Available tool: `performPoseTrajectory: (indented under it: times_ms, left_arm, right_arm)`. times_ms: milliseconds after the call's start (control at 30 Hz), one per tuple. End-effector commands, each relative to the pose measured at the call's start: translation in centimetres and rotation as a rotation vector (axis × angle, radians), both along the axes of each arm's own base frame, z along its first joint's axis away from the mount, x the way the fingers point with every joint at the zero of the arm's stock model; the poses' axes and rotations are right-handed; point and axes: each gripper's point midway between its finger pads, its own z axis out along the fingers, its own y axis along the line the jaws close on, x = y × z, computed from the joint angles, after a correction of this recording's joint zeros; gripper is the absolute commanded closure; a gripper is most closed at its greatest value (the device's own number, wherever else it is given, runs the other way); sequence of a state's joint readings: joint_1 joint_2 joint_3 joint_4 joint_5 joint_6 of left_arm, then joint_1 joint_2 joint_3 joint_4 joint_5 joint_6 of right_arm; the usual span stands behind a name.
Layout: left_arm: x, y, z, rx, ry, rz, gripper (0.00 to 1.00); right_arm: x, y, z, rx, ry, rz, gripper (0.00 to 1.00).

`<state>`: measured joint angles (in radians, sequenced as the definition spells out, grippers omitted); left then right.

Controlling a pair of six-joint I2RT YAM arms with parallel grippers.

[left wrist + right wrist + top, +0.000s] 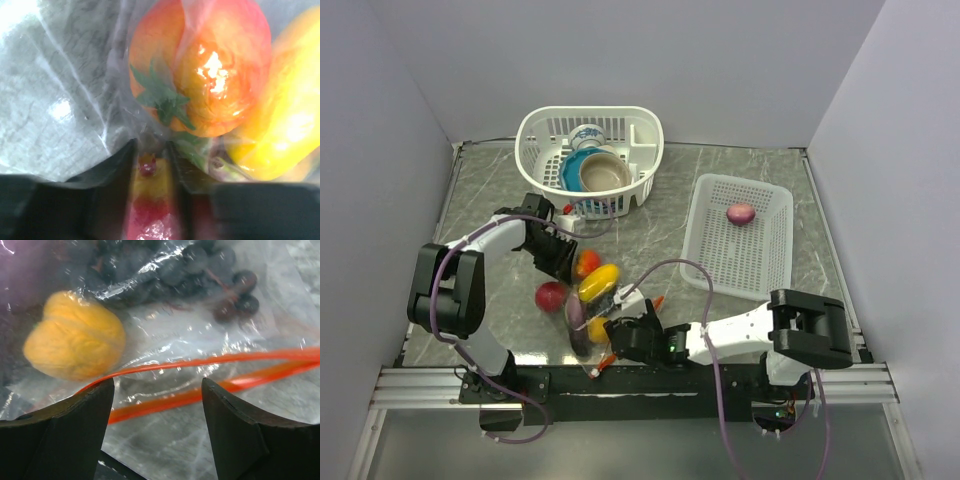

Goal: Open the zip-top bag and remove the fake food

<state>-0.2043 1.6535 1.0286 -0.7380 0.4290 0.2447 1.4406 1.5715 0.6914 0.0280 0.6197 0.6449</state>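
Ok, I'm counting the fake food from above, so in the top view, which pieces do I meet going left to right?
Apple → yellow fruit → onion, lying in the tray. The other pieces lie close around the yellow fruit, so I leave them out.
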Motion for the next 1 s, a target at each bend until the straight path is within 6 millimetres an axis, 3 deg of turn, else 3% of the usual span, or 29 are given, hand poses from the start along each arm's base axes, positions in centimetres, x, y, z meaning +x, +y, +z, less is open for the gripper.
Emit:
performPoseTrajectory:
  times_ms: [0,67,167,400,533,633,700,733,767,800,867,967]
  left_arm:
    - [-0.7,-1.2,-0.4,-0.020,0.032,-0.024,0.79]
    - [-0.8,-1.4,-0.4,-0.006,0.037,-0.025,0.99]
    - [-0.9,-1.8,0.4,-0.002,0.020,-0.029,0.99]
    - [-1.5,-1.7,1.2,0.018,0.030,-0.031,0.99]
    - [-1.3,-1.7,1.9,0.026,0.029,-0.032,0.99]
    - [-1.2,-2.1,4.6,-0.004,0.005,-0.051,0.99]
    - [-0.4,-2.5,7.6,-0.028,-0.054,-0.068,0.99]
    - [-1.0,-2.3,8.6,-0.025,-0.042,-0.075,0.99]
    - [-0.4,-2.6,10.7,-0.046,-0.094,-0.080,0.99]
    - [-0.5,-2.7,11.7,-0.053,-0.102,-0.086,0.99]
    - [-1.1,-2.8,13.7,-0.074,-0.115,-0.102,0.99]
    - [-2.0,-2.9,13.9,-0.068,-0.108,-0.120,0.99]
  right_arm:
    - [0.5,3.4,2.5,0.098,-0.037,0.014,0.20]
    - [0.4,4.1,2.6,0.104,-0.037,0.033,0.13]
    - [-0.1,5.2,2.8,0.130,-0.028,0.079,0.00]
    - [-0.9,7.2,3.7,0.192,-0.029,0.167,0.00]
    - [-0.4,8.4,3.6,0.178,-0.038,0.144,0.00]
    - [1.0,8.0,3.3,0.147,-0.064,0.056,0.00]
    - [1.9,6.8,2.6,0.129,-0.062,-0.014,0.00]
    - [2.0,6.4,2.4,0.131,-0.055,-0.029,0.00]
    - [2.2,6.2,2.4,0.149,-0.050,-0.041,0.00]
    - [2.3,5.1,1.4,0.135,-0.040,-0.055,0.00]
    - [2.7,4.6,1.4,0.175,-0.020,-0.077,0.00]
    - [2.8,3.7,0.8,0.181,-0.003,-0.097,0.00]
